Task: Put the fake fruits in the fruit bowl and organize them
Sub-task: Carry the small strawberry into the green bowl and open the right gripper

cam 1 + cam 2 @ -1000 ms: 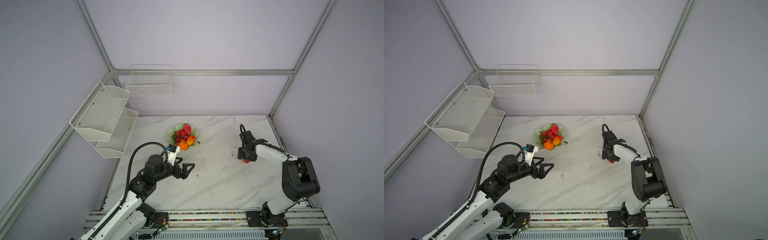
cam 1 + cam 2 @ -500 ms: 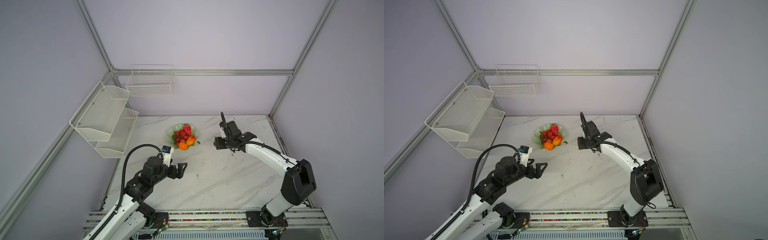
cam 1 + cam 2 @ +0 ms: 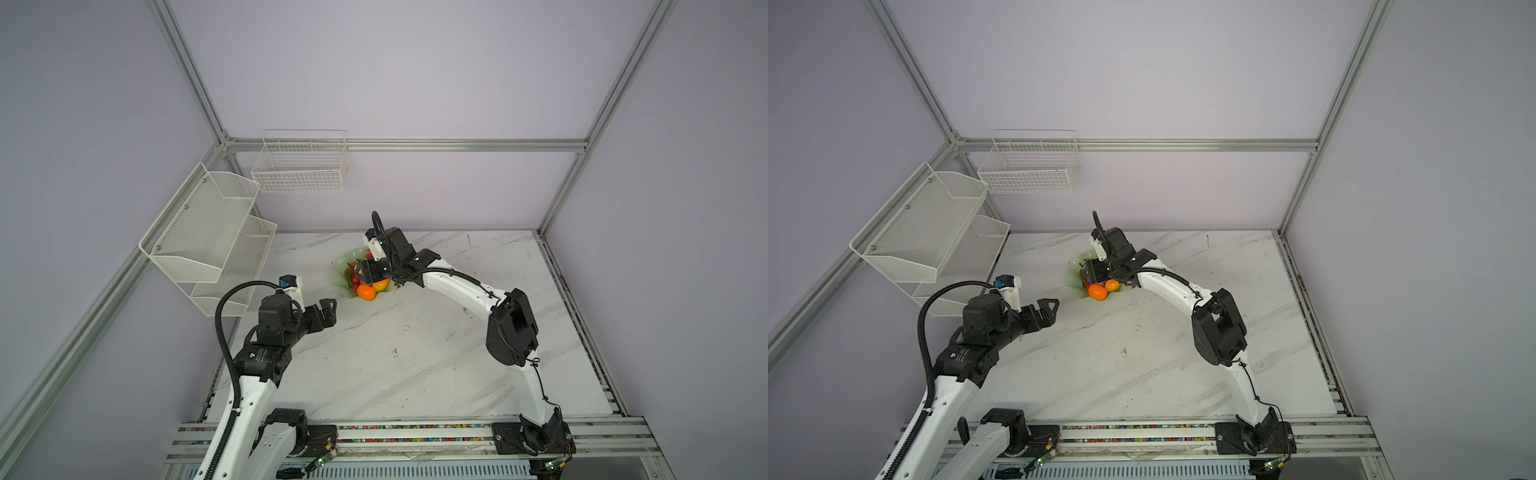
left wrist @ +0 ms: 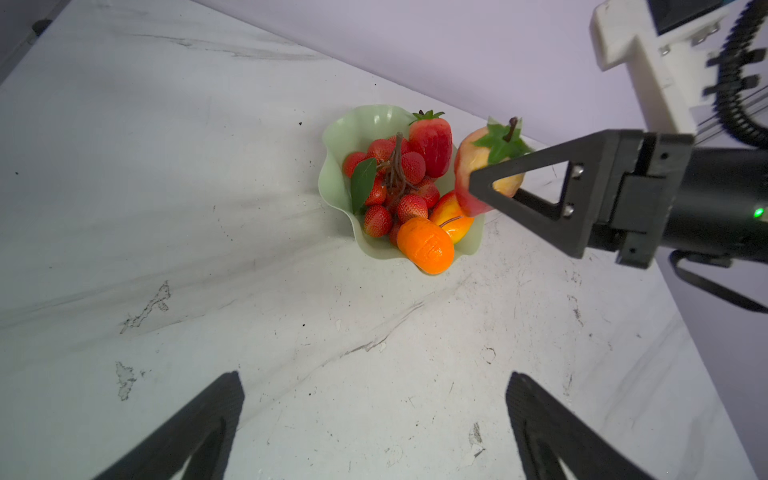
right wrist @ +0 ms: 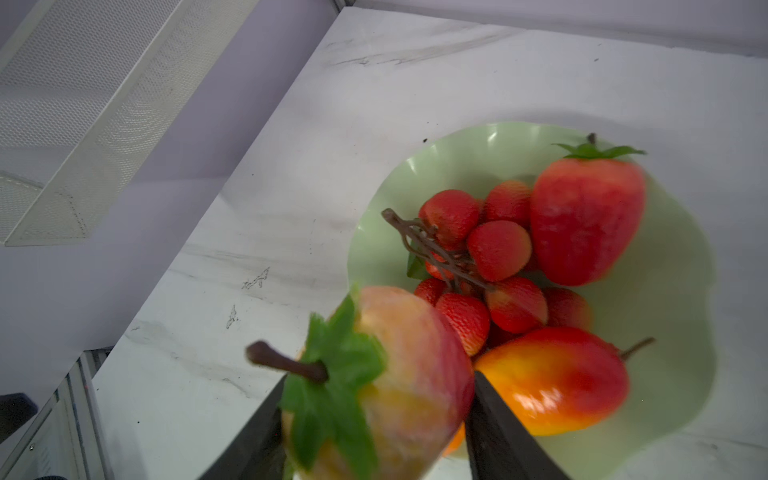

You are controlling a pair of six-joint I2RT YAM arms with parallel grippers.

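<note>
Fruit bowl (image 4: 336, 141), a shallow pale mint-green plastic dish with a wavy scalloped rim, stands toward the back of the white marble-patterned counter (image 3: 415, 353), left of its middle in both top views; inside it lies a red grape bunch (image 4: 411, 166) of glossy, bumpy plastic berries on a twisted brown stem with one green leaf; a large red strawberry (image 4: 430, 141) with a green cap rests against the bunch on the side toward the back wall; a glossy yellow-red mango (image 4: 451, 218) lies beside the bunch on the side toward the right arm (image 3: 457, 289); a small orange (image 4: 426, 251) of ribbed plastic sits at the rim nearest the arms' bases, touching the mango and bulging out over the edge; the right arm, white with black joints, reaches across to the bowl, and the right jaws are clamped on a paler red-cream strawberry (image 5: 407, 332) with a green leafy cap and a brown stalk, gripping it from both flanks; this fruit hangs at the bowl's side just above the mango, and whether it touches the mango cannot be told; the left arm (image 3: 253, 399) holds its end above bare counter, near the bowl but apart from it and pointing toward it; the left jaws stand wide apart; a white wire basket (image 3: 301, 170) hangs on the back wall and a white two-tier mesh shelf (image 3: 208, 232) on the left wall, both well apart from the bowl.
</note>
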